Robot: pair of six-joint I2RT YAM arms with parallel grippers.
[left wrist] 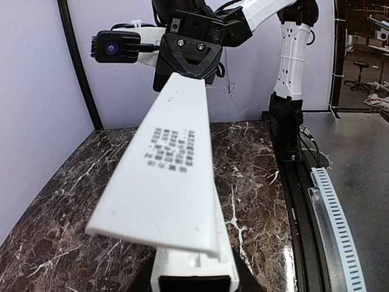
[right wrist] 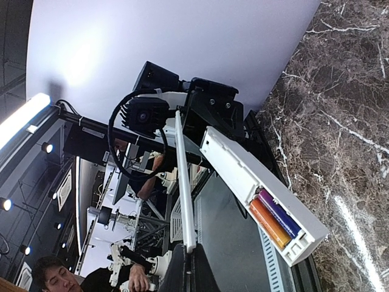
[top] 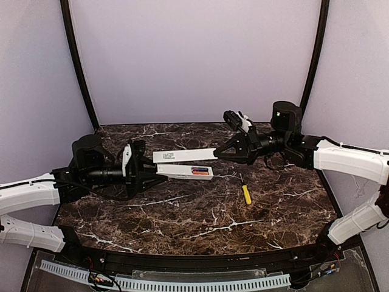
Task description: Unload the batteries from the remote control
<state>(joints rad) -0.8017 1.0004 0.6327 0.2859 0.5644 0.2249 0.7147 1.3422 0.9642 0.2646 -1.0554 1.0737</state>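
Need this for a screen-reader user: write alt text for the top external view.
The left claw holds a white remote control with its batteries exposed, while the right claw holds the battery cover close alongside it. A yellow-handled screwdriver lies on the dark marble table.

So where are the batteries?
Top view: the batteries sit in the open recess of the remote control, held centrally by the left gripper, beside the cover strip in the right gripper.
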